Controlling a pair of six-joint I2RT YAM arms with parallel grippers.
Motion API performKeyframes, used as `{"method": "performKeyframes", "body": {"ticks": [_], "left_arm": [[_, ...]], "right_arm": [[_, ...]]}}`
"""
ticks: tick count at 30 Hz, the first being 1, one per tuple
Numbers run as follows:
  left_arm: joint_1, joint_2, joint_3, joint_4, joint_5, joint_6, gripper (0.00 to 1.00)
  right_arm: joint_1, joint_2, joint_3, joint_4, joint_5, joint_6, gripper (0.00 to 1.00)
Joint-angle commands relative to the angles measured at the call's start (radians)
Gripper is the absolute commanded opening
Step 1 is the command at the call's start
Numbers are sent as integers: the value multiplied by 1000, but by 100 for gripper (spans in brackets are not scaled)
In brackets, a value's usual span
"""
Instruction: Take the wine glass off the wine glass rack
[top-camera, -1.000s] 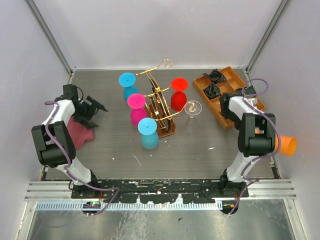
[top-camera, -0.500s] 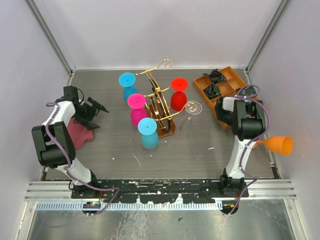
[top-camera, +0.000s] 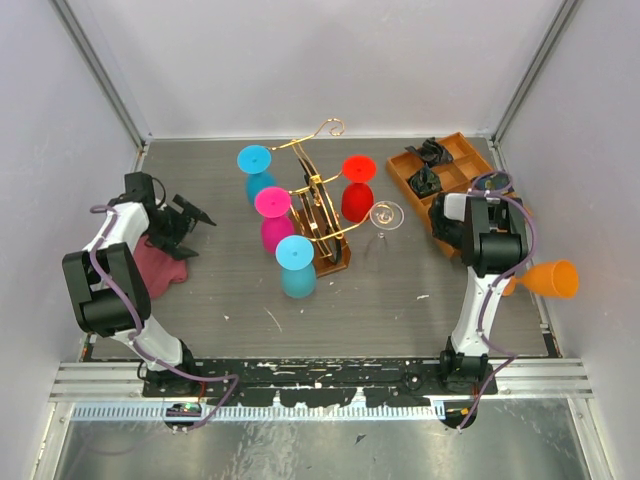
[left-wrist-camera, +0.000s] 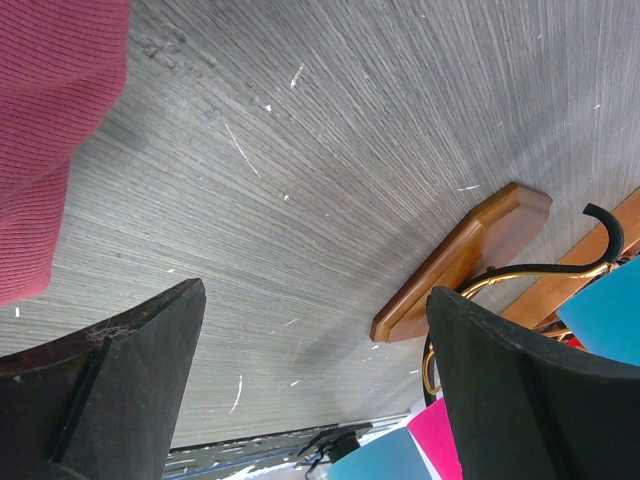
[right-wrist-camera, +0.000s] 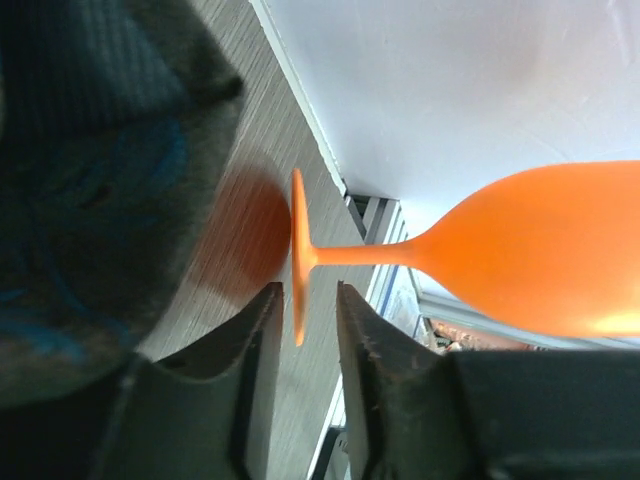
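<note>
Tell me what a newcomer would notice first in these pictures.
The orange wine glass stands out first, lying sideways between the right arm's fingers at the right edge of the table. Next comes the gold wine glass rack in the middle, hung with two cyan glasses, a pink glass and a red glass.

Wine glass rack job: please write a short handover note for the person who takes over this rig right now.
Left gripper: jaws wide open, empty, low over the table beside the pink cloth.
Right gripper: jaws opening around the foot of the orange wine glass, lying sideways near the table's right edge.
Wine glass rack: mid-table, with five other glasses at it.
Done: one glass is off the rack.
Left: probably set it upright on a free part of the table.
</note>
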Motion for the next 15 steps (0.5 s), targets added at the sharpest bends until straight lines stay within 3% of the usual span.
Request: {"method": "performKeyframes", "body": {"ticks": [1,15], "left_arm": [[9,3,11,-13,1,17,99],[10,10,13,-18,-9,17,99]], "right_arm": [[5,-5,18,139,-136,-78,38],[27,-55,3,291,-409,-174,58]]}}
